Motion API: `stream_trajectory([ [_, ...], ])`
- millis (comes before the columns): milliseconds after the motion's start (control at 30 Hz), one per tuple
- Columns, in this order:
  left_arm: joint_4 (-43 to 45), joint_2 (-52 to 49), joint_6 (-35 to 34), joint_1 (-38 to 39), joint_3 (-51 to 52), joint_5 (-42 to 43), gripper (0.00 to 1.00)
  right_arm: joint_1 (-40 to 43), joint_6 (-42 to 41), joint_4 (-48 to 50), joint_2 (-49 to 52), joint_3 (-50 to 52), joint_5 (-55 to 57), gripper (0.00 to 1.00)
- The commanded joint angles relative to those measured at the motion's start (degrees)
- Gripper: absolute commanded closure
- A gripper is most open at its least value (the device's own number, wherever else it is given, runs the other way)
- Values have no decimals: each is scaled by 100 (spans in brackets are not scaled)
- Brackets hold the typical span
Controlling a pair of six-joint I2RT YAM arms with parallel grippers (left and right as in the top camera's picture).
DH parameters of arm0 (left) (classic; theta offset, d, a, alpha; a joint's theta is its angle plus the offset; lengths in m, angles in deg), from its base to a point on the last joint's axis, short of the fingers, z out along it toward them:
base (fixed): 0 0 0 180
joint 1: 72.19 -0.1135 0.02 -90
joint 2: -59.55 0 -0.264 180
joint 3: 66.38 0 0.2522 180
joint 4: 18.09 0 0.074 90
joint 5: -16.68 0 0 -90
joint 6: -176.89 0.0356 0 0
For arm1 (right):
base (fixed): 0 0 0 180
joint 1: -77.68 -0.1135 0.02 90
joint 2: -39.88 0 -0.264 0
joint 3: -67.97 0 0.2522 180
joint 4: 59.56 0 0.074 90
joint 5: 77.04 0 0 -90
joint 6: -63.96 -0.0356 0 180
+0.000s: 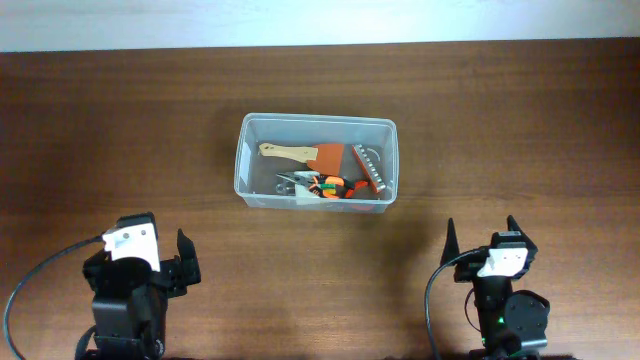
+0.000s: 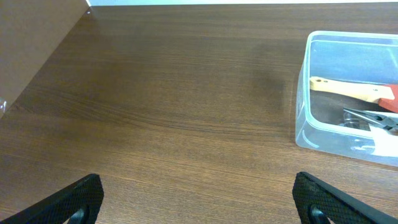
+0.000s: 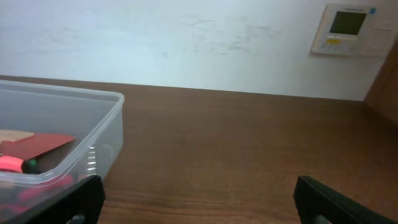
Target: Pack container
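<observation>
The clear plastic container (image 1: 243, 160) stands at the middle of the table. Inside lie a wooden-handled scraper with a red blade (image 1: 305, 154), orange-handled pliers (image 1: 325, 186) and a metal ridged tool (image 1: 371, 169). The container also shows at the right of the left wrist view (image 2: 303, 99) and at the left of the right wrist view (image 3: 102, 134). My left gripper (image 1: 168, 262) is open and empty near the front left, fingers wide apart (image 2: 199, 202). My right gripper (image 1: 482, 236) is open and empty at the front right (image 3: 199, 202).
The brown wooden table (image 1: 520, 130) runs to a white wall at the back. A wall thermostat (image 3: 347, 29) shows in the right wrist view. A wooden panel (image 2: 31, 43) stands at the table's left side.
</observation>
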Motion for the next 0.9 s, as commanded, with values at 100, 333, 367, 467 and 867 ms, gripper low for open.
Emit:
stream_trajectory([
  [100,-7,44,74,7,28,-59,1,-44,-175,37,-68,72,317,1],
  [333,-7,44,74,7,28,-59,1,-44,-175,37,-68,70,273,1],
  [367,-7,44,74,7,28,-59,1,-44,-175,37,-68,70,273,1],
  [467,-7,46,74,7,28,-59,1,-44,-175,37,-68,70,273,1],
  [867,-7,44,72,7,28,-59,1,-44,-175,37,-68,70,273,1],
])
